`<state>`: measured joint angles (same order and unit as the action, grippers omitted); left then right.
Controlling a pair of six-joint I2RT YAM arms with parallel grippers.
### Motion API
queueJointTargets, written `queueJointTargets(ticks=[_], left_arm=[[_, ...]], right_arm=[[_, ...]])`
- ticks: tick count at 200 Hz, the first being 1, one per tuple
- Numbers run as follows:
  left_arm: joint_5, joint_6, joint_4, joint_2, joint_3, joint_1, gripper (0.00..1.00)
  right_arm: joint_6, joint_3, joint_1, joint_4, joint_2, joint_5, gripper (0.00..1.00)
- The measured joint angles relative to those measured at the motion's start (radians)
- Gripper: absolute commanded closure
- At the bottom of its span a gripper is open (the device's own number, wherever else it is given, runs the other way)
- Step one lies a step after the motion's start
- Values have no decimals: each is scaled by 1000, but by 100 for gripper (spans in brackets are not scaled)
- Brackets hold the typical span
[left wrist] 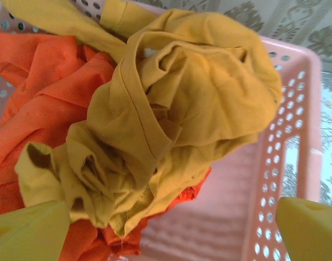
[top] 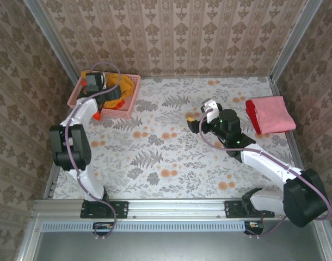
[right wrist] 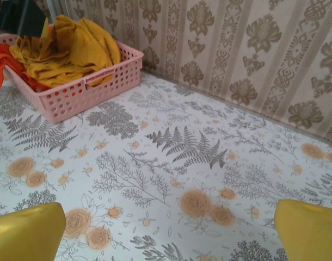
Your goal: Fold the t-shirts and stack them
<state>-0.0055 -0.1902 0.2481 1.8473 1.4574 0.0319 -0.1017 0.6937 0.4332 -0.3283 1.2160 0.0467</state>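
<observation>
the golden-yellow t-shirt lies crumpled on the orange-red t-shirt in the pink basket, far left on the table. the left gripper hangs just above them, jaws wide, holding nothing. far right, a folded pink t-shirt lies over a red t-shirt. the right gripper hovers mid-table, spread wide and empty.

You see soft, matt, creased cloth in the yellow t-shirt and in the orange t-shirt at the frame's left. The basket is smooth pink plastic, faintly glossy. The table looks smooth and matt.
</observation>
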Motion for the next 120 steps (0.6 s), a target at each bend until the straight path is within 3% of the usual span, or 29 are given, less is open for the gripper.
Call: queueJointTargets(ticks=[18, 38, 52, 72, 120], left_arm=[[-11, -24, 60, 79, 87, -6, 12], [-19, -40, 113, 155, 170, -8, 30], [-20, -48, 140, 200, 219, -9, 54], [-20, -53, 154, 233, 246, -9, 100], [-26, -37, 145, 203, 244, 3, 100]], right_arm=[[0, 0, 2, 6, 9, 0, 0], [0, 0, 4, 13, 17, 0, 0], [0, 0, 4, 18, 19, 0, 0], [0, 0, 5, 19, 21, 0, 0], [0, 0, 6, 23, 21, 0, 0]])
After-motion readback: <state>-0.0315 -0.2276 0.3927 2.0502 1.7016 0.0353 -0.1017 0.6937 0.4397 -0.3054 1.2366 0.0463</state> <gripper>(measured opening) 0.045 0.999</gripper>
